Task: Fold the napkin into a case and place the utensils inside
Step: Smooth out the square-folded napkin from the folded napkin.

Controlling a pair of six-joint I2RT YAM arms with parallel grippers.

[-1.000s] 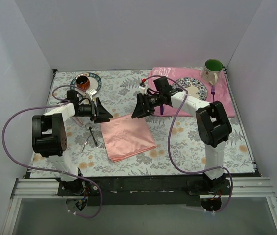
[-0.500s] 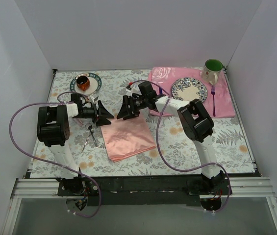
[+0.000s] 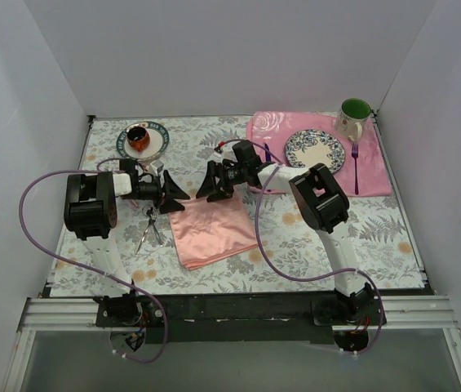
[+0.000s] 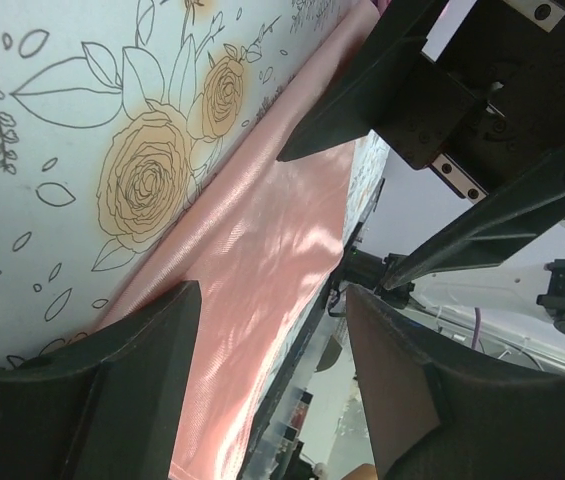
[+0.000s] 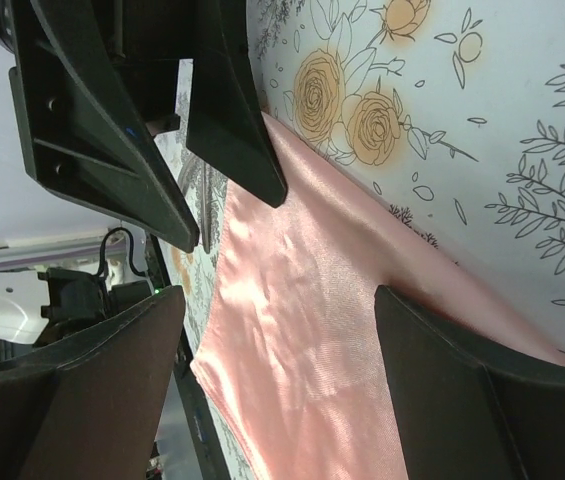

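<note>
The right claw (image 3: pixel 204 192) has swung in from the rose-patterned placemat (image 3: pixel 377 167) side over the last second; it now sits low, almost nose to nose with the left claw (image 3: pixel 178 197), which has also come down but barely shifted sideways; the right jaws have also spread a little wider on the way in.

Both claws are released and grasp nothing; the wrist views show each pair of fingers parted with bare cloth between them.

The napkin (image 3: pixel 214 230) lies flat on the tabletop (image 3: pixel 377 220); its far edge runs directly under the two claws and the rest stretches away on their near side; it looks unmoved since a second ago, with no fresh crease or lifted corner. From the left wrist view the far-left corner lies just beyond the left fingertips; from the right wrist view the edge passes between the right fingers.

The utensils (image 3: pixel 150 227) rest on the tabletop just near-side of the left claw, beside the napkin's left edge and apart from it, untouched.

So the approach looks finished and the grasp is not yet made; I judge that the pair is lined up to pinch the far edge together and draw it over for a fold; the case is still to be formed; the utensils wait until then. With the claws so close, a clash between fingers is the likely hazard.
</note>
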